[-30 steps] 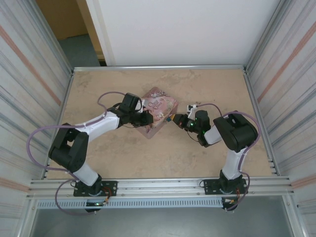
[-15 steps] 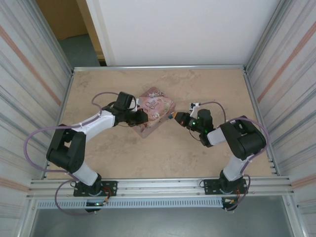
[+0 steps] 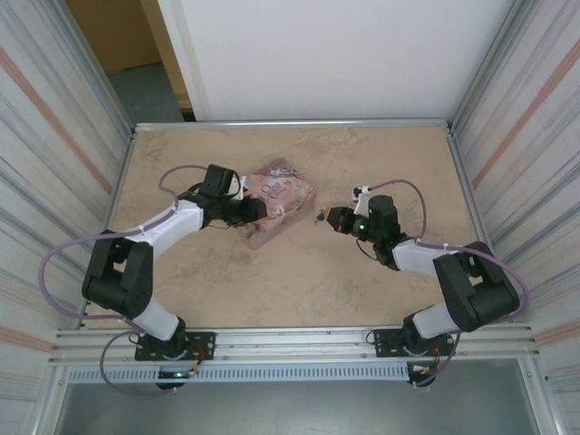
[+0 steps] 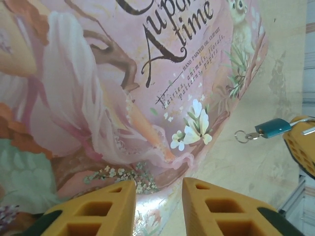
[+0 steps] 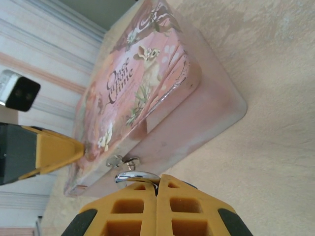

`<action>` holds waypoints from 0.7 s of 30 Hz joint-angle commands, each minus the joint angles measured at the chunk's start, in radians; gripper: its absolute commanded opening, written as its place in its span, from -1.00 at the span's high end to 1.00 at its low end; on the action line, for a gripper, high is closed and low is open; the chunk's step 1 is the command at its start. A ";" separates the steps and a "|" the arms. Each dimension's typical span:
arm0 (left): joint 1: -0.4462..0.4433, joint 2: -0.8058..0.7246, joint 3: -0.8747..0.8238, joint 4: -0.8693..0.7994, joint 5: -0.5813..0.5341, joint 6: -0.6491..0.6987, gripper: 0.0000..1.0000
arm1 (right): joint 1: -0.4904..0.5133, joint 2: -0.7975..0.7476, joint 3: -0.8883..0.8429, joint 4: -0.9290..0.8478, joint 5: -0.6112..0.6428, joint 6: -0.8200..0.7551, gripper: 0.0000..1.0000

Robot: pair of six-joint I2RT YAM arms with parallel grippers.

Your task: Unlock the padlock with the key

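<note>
Currently, the right fingers [image 5: 172,194] are pressed fully together on the tiny blue-bodied padlock [image 4: 273,128], gripping it at its silvery shackle [image 5: 135,176] just beside the right edge of the pink illustrated tin box [image 3: 283,192]. A small silvery ring [image 4: 241,136] hangs at the padlock's free end. The left fingers [image 4: 216,206] stand partly apart at the tin's opposite edge (contact with it cannot be determined). The tin rests on the beige desk [image 3: 299,290]

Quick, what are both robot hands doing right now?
Left gripper: open, by the pink tin.
Right gripper: shut on the padlock.
</note>
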 commanded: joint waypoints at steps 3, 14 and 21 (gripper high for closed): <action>0.013 -0.125 -0.036 -0.032 -0.075 0.046 0.31 | -0.001 -0.105 0.059 -0.218 0.037 -0.131 1.00; 0.015 -0.411 -0.167 -0.028 -0.242 0.090 0.03 | 0.024 -0.278 0.125 -0.543 0.074 -0.267 1.00; 0.028 -0.612 -0.282 -0.058 -0.347 0.103 -0.15 | 0.063 -0.376 0.173 -0.787 0.117 -0.337 1.00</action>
